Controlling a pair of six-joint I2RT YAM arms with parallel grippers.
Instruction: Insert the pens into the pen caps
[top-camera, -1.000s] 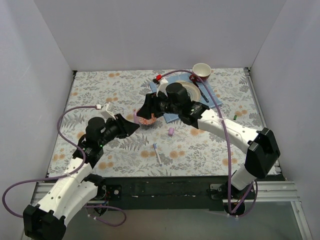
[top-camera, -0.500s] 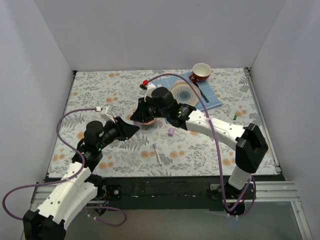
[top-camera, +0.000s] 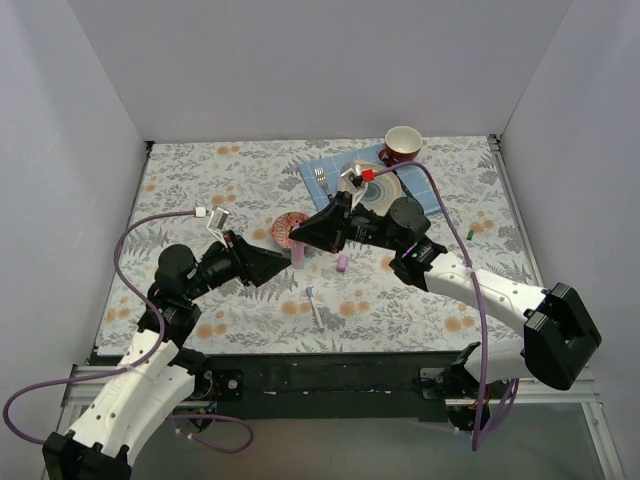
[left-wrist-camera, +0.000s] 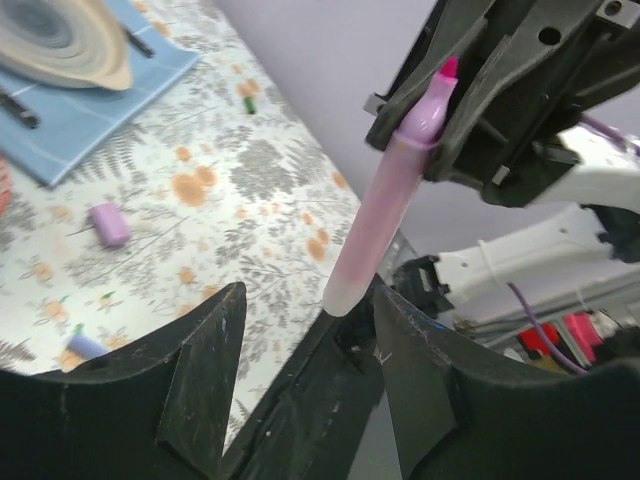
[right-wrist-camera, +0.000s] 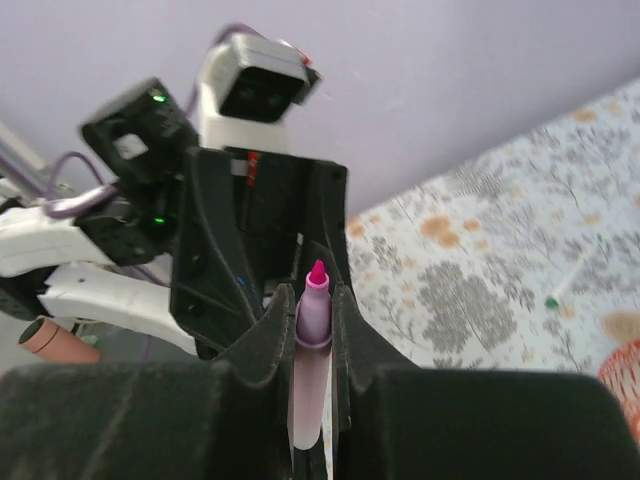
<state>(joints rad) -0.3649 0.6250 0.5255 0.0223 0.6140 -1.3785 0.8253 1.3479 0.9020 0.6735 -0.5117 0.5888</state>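
Note:
My right gripper (right-wrist-camera: 315, 292) is shut on the pink pen (right-wrist-camera: 314, 335), which stands upright with its bright pink tip bare. In the top view this pen (top-camera: 297, 256) hangs above the mat between the two grippers. My left gripper (left-wrist-camera: 310, 300) is open, and the pen's rounded rear end (left-wrist-camera: 345, 290) sits between its fingertips, close to the right finger. A lilac pen cap (top-camera: 342, 264) lies on the mat, also in the left wrist view (left-wrist-camera: 110, 223). The blue-tipped pen (top-camera: 314, 307) lies nearer the front edge. A tiny green cap (top-camera: 469, 232) lies at the right.
A small red patterned bowl (top-camera: 290, 227) stands just behind the grippers. A blue cloth (top-camera: 330, 172) at the back carries a plate (top-camera: 378, 187), a fork (top-camera: 321, 180) and dark-handled cutlery. A red and white cup (top-camera: 403, 143) stands behind the plate.
The right gripper has closed on the pink pen and the left gripper has opened off it. The right arm has risen.

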